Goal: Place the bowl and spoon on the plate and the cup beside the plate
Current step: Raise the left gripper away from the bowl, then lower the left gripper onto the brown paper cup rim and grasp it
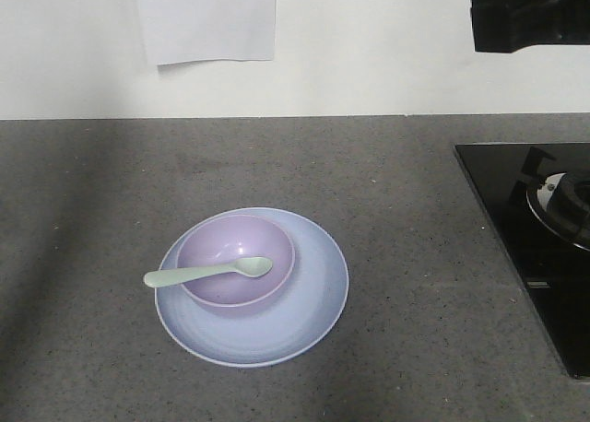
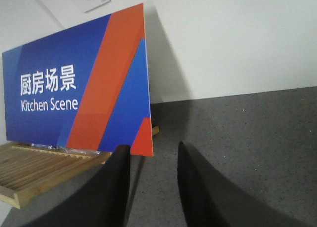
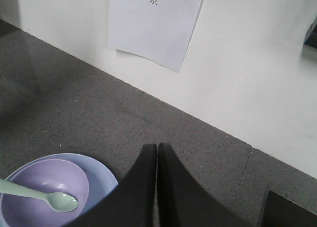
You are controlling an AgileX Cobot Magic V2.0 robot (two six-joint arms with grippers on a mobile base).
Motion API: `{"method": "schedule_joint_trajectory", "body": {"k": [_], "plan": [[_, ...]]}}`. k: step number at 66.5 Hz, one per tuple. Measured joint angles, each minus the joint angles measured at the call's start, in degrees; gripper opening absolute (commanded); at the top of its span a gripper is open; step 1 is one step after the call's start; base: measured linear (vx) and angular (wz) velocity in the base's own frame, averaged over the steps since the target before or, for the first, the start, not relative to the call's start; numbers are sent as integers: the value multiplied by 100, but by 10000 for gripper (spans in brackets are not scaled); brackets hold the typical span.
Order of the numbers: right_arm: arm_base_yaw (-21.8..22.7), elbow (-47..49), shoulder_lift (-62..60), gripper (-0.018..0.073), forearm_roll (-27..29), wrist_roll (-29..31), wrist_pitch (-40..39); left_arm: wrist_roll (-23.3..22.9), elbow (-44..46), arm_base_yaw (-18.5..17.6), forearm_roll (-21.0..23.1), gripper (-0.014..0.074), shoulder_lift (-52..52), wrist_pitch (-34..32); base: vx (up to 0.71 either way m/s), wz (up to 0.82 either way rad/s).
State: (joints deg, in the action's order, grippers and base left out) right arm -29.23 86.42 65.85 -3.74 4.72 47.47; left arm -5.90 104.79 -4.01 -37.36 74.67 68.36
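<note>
One spoon (image 1: 203,274) is laid in the bowl (image 1: 226,245) on the plate (image 1: 315,304), handle toward nine o'clock; left gripper (image 2: 152,147) released, right gripper (image 3: 157,147) clenched empty.

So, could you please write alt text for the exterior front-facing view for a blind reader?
A lilac bowl sits on a blue plate on a grey counter, with a mint-green spoon lying in the bowl, handle poking out over its left rim. A black hob is at the right edge; no cup is visible.
</note>
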Motion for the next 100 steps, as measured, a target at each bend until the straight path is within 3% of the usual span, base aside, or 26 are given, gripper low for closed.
{"method": "schedule_joint_trajectory", "body": {"k": [15,39,59,81,100], "plan": [[0,0,0,-11,-6,0,0,-47,-827,993,758,365,-7,-446,0,0],[0,0,0,-11,-12,0,0,-252,-2667,2572,2170,367,27,-1640,0,0],[0,0,0,-11,-12,0,0,-172,-2782,2655,2608,367,514,-1417,0,0],[0,0,0,-11,100,0,-44,-259,-2782,2660,2658,367,677,-1146,0,0],[0,0,0,-11,342,0,-64,-428,-2782,2984,2866,367,677,-1188,0,0]]}}
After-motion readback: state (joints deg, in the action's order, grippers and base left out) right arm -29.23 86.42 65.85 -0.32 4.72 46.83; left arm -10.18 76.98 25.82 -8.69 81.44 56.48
